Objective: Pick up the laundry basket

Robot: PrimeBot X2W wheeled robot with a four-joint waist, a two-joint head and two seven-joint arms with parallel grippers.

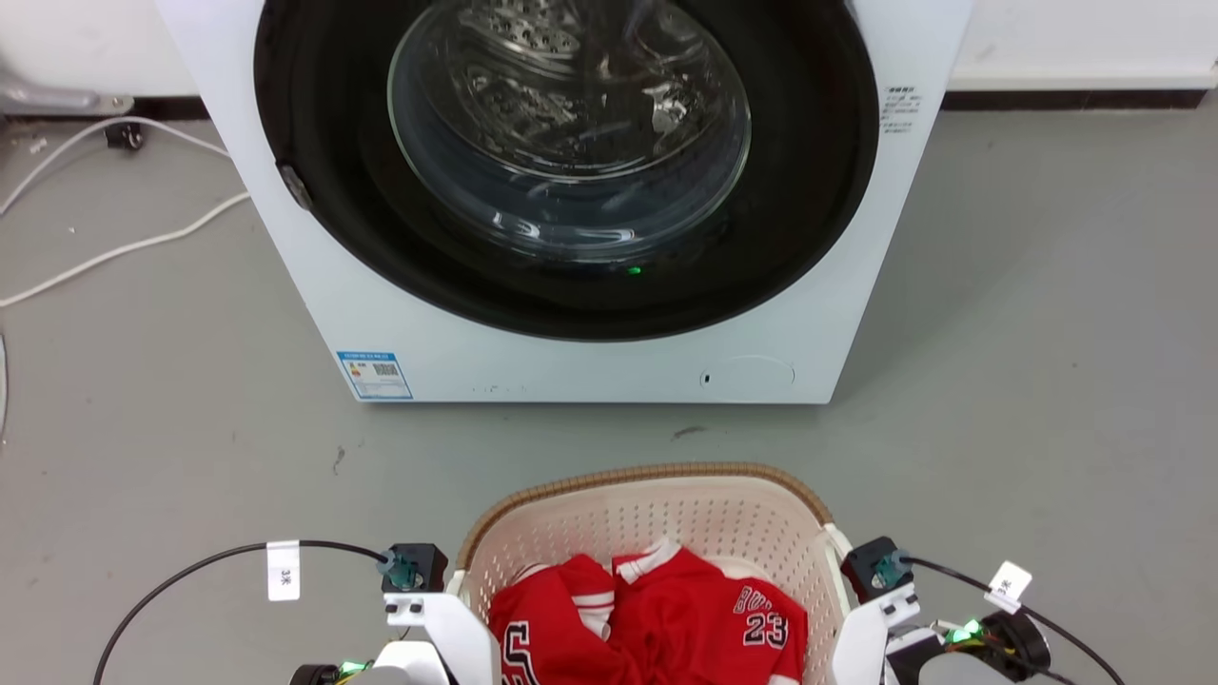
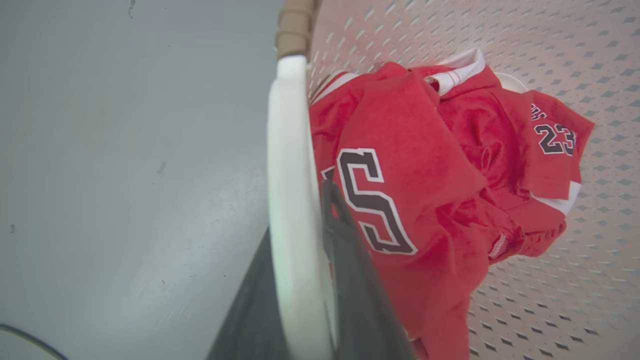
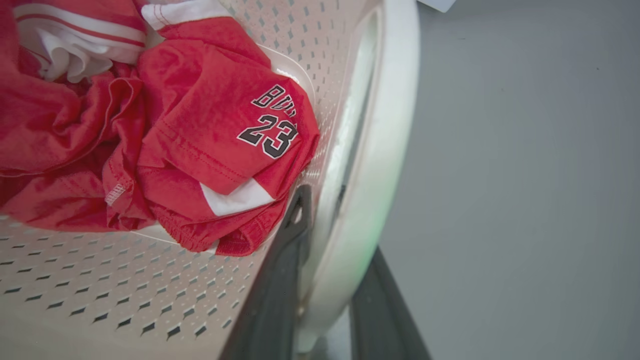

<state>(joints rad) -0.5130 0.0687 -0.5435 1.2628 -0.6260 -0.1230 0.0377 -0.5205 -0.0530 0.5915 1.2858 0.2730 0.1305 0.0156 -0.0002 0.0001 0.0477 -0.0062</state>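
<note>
left gripper (image 2: pixel 299 220), in its wrist view, is clamped narrow on the left handle (image 2: pixel 289 150) of the basket (image 2: pixel 500 40): one dark finger sits outside the white loop, the other inside against the perforated wall, just beside a red jersey (image 2: pixel 425 165).

right gripper (image 3: pixel 337 222), in its own wrist view, mirrors that. it pinches the right handle (image 3: pixel 395 125) with one finger inside the basket and one outside. the outer finger is partly hidden behind the loop, so how firmly it presses is a judgement.

head view: the basket sits low and centre between both wrists, in front of the washer (image 1: pixel 314 285), on or just above the grey floor (image 1: pixel 1047 333). i cannot tell which.

both holds look set, so the step in hand is probably the lift. raise both arms together at one pace so the rim keeps level. a lag on one side would tilt the basket and twist a loop in the fingers. go straight up, with no pull outward on the handles.
</note>
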